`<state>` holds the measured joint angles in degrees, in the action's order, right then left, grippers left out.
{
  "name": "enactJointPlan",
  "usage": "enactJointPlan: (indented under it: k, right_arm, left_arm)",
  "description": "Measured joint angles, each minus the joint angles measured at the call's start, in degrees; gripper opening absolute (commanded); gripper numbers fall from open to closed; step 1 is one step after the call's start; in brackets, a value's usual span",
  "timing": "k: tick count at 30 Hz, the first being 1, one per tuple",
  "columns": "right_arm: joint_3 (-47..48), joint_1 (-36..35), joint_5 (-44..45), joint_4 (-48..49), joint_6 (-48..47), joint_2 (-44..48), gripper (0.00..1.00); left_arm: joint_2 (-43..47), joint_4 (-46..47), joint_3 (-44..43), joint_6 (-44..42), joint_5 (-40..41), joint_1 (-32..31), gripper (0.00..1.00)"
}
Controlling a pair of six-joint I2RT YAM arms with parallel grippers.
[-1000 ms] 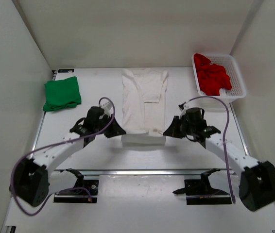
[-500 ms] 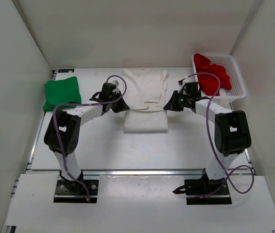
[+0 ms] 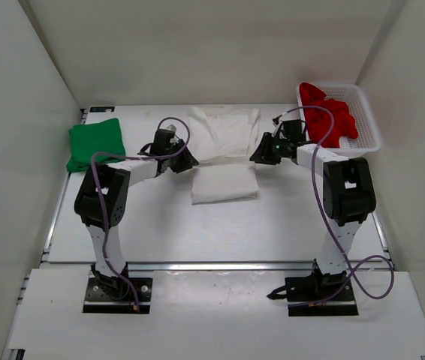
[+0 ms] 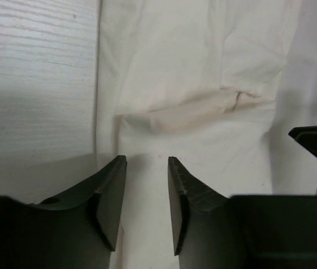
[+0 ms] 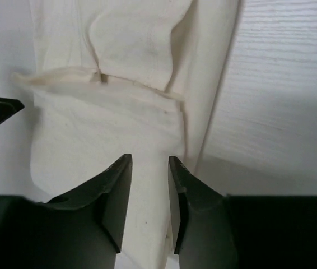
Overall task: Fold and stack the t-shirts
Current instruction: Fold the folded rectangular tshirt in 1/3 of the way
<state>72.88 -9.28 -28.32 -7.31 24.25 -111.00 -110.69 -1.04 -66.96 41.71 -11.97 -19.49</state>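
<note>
- Two layers of the white shirt (image 3: pixel 224 184) lie in the middle of the table (image 3: pixel 220 232). The near part is flipped up over the rest, so it gets small enough to stack.
- Our left gripper (image 3: pixel 186 160) and right gripper (image 3: pixel 260 155) sit at its two sides. Their fingers are apart and hold nothing.
- A second ago both were pinched shut down by the near hem. Now we have carried it up and let go.
- Far left, the green shirt (image 3: pixel 96 144) sits folded.
- Far right, the red shirt (image 3: pixel 329 120) waits in the basket (image 3: pixel 375 129), and we think it is next.
</note>
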Motion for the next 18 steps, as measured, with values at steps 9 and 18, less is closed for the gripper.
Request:
enactJointPlan:
  k: [9, 18]
  right_arm:
    - [-10.25, -3.78, 3.06, 2.99, 0.74, 14.73, 0.0]
    - [-31.8, -8.76, 1.33, 9.6, 4.13, 23.06, 0.16]
  left_arm:
    - [17.31, 7.65, 9.22, 2.34, -0.04, -2.4, 0.44]
    - [22.27, 15.56, 33.09, 6.01, -3.63, -6.82, 0.53]
